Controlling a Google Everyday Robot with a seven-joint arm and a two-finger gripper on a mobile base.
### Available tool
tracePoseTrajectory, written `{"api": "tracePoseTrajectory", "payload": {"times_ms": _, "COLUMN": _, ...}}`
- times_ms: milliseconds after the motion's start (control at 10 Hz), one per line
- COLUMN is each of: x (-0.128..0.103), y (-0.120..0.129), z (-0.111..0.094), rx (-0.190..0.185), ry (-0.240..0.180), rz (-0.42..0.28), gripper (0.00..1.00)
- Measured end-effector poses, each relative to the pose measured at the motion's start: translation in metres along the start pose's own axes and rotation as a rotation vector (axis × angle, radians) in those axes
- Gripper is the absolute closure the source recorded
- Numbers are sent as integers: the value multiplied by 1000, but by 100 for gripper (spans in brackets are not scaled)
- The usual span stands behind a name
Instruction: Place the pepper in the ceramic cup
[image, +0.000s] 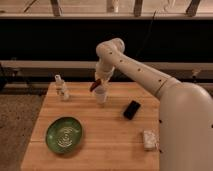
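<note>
the white robot arm (140, 70) reaches from the right side over the back part of the wooden counter (107, 140). at its end the tool (99, 82) hangs just above the ceramic cup (101, 95). the tool is pinching the pepper (94, 86), which is reddish and tilted, with its lower tip pointing down to the left. the pepper is up in the air, right over the rim of the cup and a bit to its left side. it is not inside the cup.

the cup is small and white and stands upright on the counter, near the back edge and about in the middle.

to the left of the cup, near the back left corner, stands a small clear bottle (62, 88) with a white top. a green bowl (64, 134) sits near the front left of the counter, well apart from the cup. a flat black phone (132, 109) lies to the right of the cup. a small pale block (149, 139) lies near the front right edge.
</note>
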Motion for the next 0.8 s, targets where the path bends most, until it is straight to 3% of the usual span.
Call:
{"api": "tracePoseTrajectory", "payload": {"times_ms": 400, "x": 5, "y": 2, "z": 11, "rx": 4, "ry": -1, "rz": -4, "gripper": 98}}
{"api": "tracePoseTrajectory", "payload": {"times_ms": 800, "x": 4, "y": 2, "z": 9, "rx": 5, "ry": 2, "rz": 0, "gripper": 60}}
